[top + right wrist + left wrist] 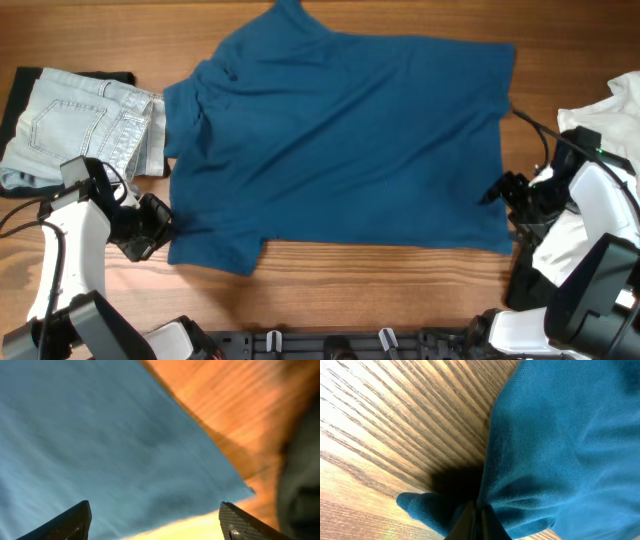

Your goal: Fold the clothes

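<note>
A: Blue shirt (340, 140), flat and spread wide on the table (380, 270). It has no fold yet. The jeans (85, 125) look folded, just beside it.
B: Where are the hands?
A: The left gripper (160, 228) is at the shirt's near left corner. The right gripper (497, 190) is by its right edge.
B: And the left camera?
A: It pinches blue cloth tight.
B: The right camera?
A: It is open over a shirt corner and holds nothing. I think all the shirt folding is left.
</note>
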Tool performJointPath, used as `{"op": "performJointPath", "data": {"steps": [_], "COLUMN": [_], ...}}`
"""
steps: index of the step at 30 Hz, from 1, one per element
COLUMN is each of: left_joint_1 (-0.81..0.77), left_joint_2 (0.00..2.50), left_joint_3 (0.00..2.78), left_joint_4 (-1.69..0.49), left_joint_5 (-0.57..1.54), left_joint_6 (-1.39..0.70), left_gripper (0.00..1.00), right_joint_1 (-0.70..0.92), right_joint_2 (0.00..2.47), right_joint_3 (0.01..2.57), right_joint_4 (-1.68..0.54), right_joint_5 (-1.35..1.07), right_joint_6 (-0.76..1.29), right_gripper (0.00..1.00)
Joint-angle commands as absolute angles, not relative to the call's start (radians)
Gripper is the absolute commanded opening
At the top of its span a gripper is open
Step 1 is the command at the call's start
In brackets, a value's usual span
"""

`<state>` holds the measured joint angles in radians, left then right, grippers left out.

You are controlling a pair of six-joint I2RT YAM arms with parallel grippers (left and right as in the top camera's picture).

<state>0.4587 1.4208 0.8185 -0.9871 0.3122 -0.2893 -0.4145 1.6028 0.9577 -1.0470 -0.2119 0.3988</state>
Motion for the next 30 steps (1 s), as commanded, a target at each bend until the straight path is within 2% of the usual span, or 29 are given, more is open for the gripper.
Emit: {"op": "performJointPath", "data": {"steps": [1, 3, 6, 13, 15, 16, 18, 19, 21, 22, 30], "left_joint_1": [0.466, 0.466, 0.466, 0.466, 0.466, 0.466, 0.466, 0.466, 0.466, 0.466, 0.466], "left_joint_2": [1.406, 1.406, 1.406, 1.406, 1.406, 1.406, 1.406, 1.406, 1.406, 1.406, 1.383], "left_joint_3": [0.831, 0.831, 0.831, 0.831, 0.831, 0.831, 0.831, 0.831, 0.831, 0.831, 0.833], "left_joint_4": [-0.98, -0.973, -0.973, -0.969, -0.969, -0.969, -0.969, -0.969, -0.969, -0.969, -0.979], "left_joint_5": [0.298, 0.298, 0.299, 0.299, 0.298, 0.299, 0.299, 0.299, 0.299, 0.299, 0.341], "left_joint_6": [-0.265, -0.265, -0.265, -0.265, -0.265, -0.265, -0.265, -0.265, -0.265, -0.265, -0.25], "left_gripper": [0.04, 0.04, 0.04, 0.04, 0.04, 0.04, 0.04, 0.04, 0.04, 0.04, 0.04], "right_joint_1": [-0.419, -0.419, -0.419, -0.419, -0.419, -0.419, -0.419, -0.419, -0.419, -0.419, -0.419], "right_joint_2": [1.615, 1.615, 1.615, 1.615, 1.615, 1.615, 1.615, 1.614, 1.61, 1.609, 1.478], "right_joint_3": [0.955, 0.953, 0.913, 0.787, 0.766, 0.759, 0.752, 0.754, 0.77, 0.787, 0.981], "right_joint_4": [-1.091, -1.095, -1.078, -0.997, -0.99, -0.987, -0.979, -0.972, -0.965, -0.974, -1.15], "right_joint_5": [-0.164, -0.162, -0.13, -0.104, -0.107, -0.115, -0.149, -0.167, -0.213, -0.234, -0.285], "right_joint_6": [0.378, 0.385, 0.437, 0.5, 0.5, 0.499, 0.497, 0.486, 0.445, 0.426, 0.316], "right_gripper": [0.78, 0.7, 0.69, 0.84, 0.84, 0.8, 0.58, 0.39, 0.09, 0.04, 0.04]}}
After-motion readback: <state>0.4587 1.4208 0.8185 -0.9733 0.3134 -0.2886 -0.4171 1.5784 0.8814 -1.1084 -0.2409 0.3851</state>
